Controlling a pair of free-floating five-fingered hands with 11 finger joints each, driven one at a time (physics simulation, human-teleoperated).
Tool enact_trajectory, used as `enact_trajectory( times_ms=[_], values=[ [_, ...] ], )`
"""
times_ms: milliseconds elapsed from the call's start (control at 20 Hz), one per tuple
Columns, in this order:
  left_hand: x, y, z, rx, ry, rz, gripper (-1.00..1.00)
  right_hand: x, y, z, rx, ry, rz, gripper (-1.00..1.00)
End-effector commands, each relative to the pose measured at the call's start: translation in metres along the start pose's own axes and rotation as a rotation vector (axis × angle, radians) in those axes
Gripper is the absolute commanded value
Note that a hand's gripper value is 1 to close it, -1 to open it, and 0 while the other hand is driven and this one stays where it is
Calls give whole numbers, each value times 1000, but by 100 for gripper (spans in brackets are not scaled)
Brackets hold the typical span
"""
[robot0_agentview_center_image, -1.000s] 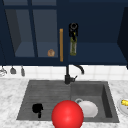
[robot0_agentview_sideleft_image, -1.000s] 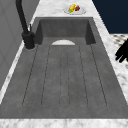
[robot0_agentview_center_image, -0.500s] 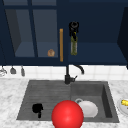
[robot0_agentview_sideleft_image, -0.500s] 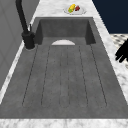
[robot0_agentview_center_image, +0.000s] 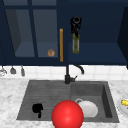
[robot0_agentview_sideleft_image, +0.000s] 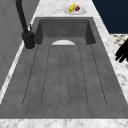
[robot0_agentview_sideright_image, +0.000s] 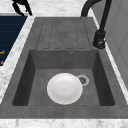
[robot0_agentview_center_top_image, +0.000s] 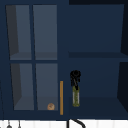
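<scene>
- Above the faucet (robot0_agentview_center_image: 68, 75), up in the open wall cabinet (robot0_agentview_center_image: 100, 32), the right hand (robot0_agentview_center_image: 75, 23) is seen clenched round the top of a green bottle (robot0_agentview_center_image: 75, 44), which is held upright.
- Between the earlier front views and this one a small shift is found: the bottle has moved slightly up and to the right, still above and slightly right of the faucet, and its base is level with the cabinet shelf (robot0_agentview_center_image: 100, 53). It seems to be lifted just clear.
- From this slight rise the grasp is judged to be settled, with the bottle not yet carried away from the cabinet.
- Below and left of the faucet, the left hand (robot0_agentview_center_image: 37, 108) is left hanging over the draining board (robot0_agentview_center_image: 45, 95), its fingers loose and nothing held; its place is unchanged.
- Below and right of the faucet, a white plate (robot0_agentview_center_image: 88, 108) is lying in the basin, untouched.
- Straight below the faucet, a red ball (robot0_agentview_center_image: 67, 115) is seen at the sink's front edge.
</scene>
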Motion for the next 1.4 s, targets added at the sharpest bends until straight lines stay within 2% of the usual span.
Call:
enact_trajectory(
  times_ms=[0,350,950,1350],
  values=[
    [0,0,0,0,0,0,0,-4,1,34,-3,-15,-32,100],
    [0,0,0,0,0,0,0,-7,27,84,-33,-7,-19,100],
    [0,0,0,0,0,0,0,-25,58,184,-6,-16,-36,100],
    [0,0,0,0,0,0,0,-40,83,249,-17,-15,-34,100]
  ],
)
